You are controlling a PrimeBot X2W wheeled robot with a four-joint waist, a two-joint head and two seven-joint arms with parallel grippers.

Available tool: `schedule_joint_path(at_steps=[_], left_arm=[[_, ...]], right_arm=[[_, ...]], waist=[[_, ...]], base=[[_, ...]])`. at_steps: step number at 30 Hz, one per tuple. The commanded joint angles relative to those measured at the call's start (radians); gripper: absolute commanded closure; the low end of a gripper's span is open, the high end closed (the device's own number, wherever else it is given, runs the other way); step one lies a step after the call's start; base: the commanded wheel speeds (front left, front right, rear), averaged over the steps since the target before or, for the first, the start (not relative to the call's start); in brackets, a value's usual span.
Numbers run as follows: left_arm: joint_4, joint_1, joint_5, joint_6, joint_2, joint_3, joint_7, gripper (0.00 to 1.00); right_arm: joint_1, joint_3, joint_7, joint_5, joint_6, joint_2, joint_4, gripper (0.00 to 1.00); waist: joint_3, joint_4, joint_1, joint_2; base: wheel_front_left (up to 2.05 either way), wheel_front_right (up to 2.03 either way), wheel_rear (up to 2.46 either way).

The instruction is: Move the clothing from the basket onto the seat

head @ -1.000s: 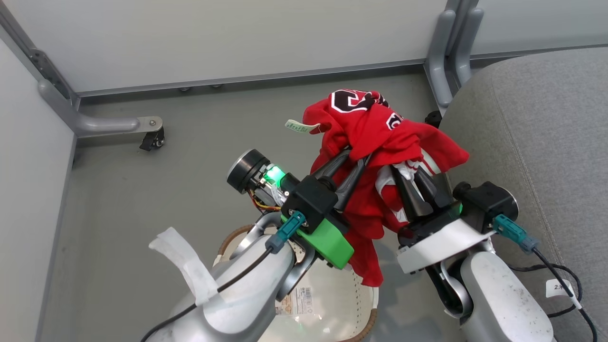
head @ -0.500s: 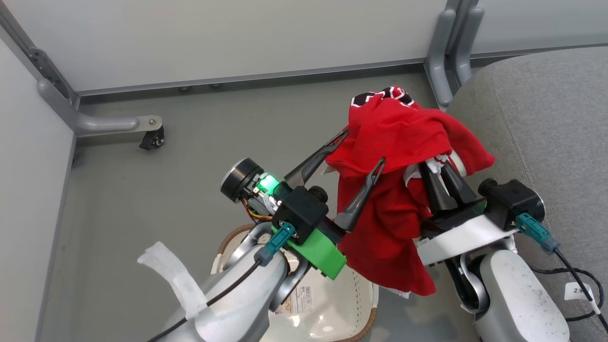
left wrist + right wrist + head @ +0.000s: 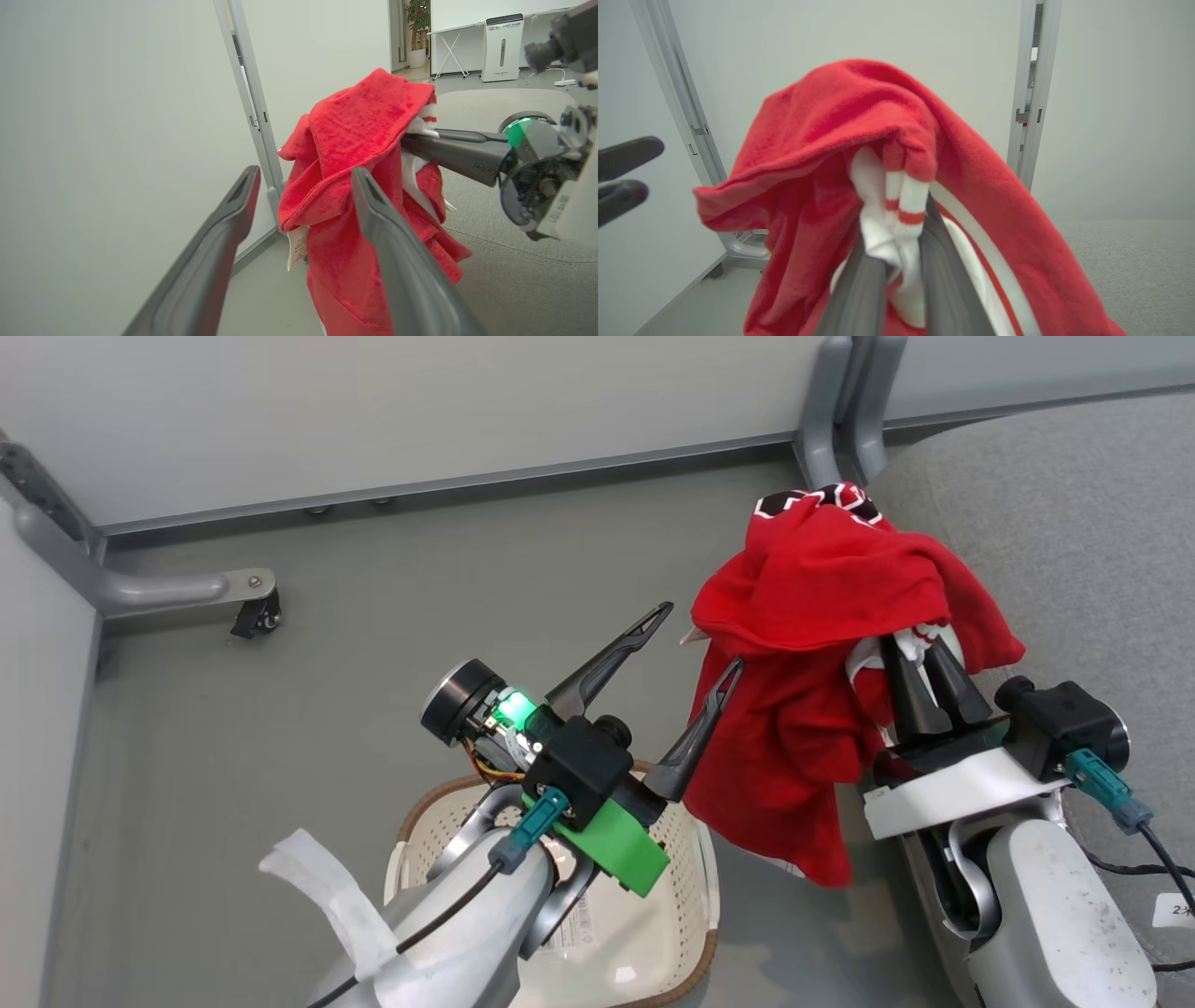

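The left gripper point(image 3: 703, 635) has released the clothing point(image 3: 822, 579); its jaws stand spread, left of it. The right gripper point(image 3: 912, 642) pinches the clothing's white trim between its jaws, beside the seat point(image 3: 1074, 504).

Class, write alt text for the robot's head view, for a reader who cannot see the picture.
The right gripper is shut on a crumpled red jersey, which hangs from it at the edge of the grey seat. The left gripper is open beside the jersey, above the white basket on the floor.
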Motion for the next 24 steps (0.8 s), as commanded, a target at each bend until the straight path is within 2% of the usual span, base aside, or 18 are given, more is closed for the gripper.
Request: schedule_joint_path(at_steps=[1, 14, 24], left_arm=[[-0.001, 0.008, 0.003, -0.003, 0.006, 0.005, -0.001, 0.0], [0.002, -0.02, 0.025, -0.024, 0.009, 0.009, -0.001, 0.0], [0.009, -0.029, 0.039, -0.029, 0.015, 0.012, -0.001, 0.0]], right_arm=[[-0.001, -0.01, -0.001, -0.008, -0.001, -0.004, -0.008, 1.0], [0.043, -0.082, -0.002, -0.005, -0.001, -0.003, -0.04, 1.0], [0.086, -0.133, -0.002, 0.014, -0.001, -0.003, -0.055, 1.0]], waist=[[0.022, -0.044, 0.0, 0.0106], [0.074, -0.198, 0.0, 0.0106], [0.105, -0.272, 0.0, 0.0106]], base=[[0.0, 0.0, 0.0], [0.0, 0.0, 0.0], [0.0, 0.0, 0.0]])
